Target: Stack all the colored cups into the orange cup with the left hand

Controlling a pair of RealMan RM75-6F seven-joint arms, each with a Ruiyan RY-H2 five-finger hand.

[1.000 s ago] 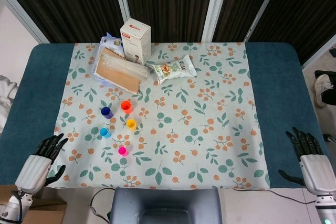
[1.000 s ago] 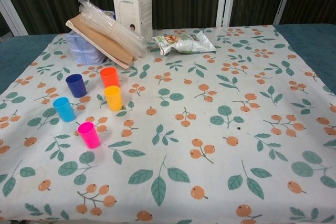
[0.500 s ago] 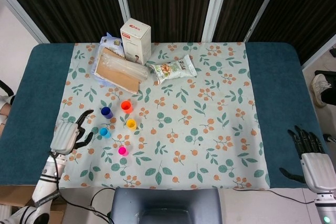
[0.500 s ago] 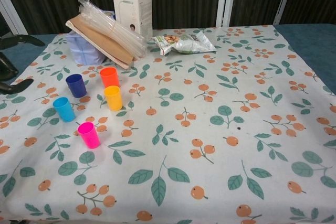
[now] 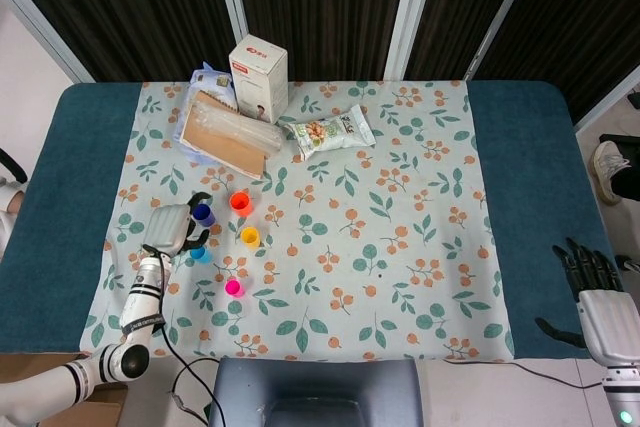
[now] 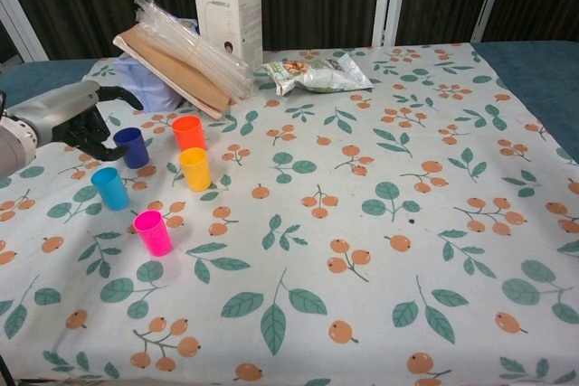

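Left hand (image 5: 174,228) at dark blue cup (image 5: 204,213), contact unclear.

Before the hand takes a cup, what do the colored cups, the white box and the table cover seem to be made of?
The orange cup and its neighbours look like smooth, slightly glossy plastic: bright uniform colors, thin rims. The white box seems matte cardboard, with sharp folded edges and printed faces. The table cover appears to be soft printed fabric, with a flat leaf-and-fruit pattern and no shine, though coated cloth is possible.

Left hand (image 5: 176,228) covers part of dark blue cup (image 5: 204,213); contact unclear.
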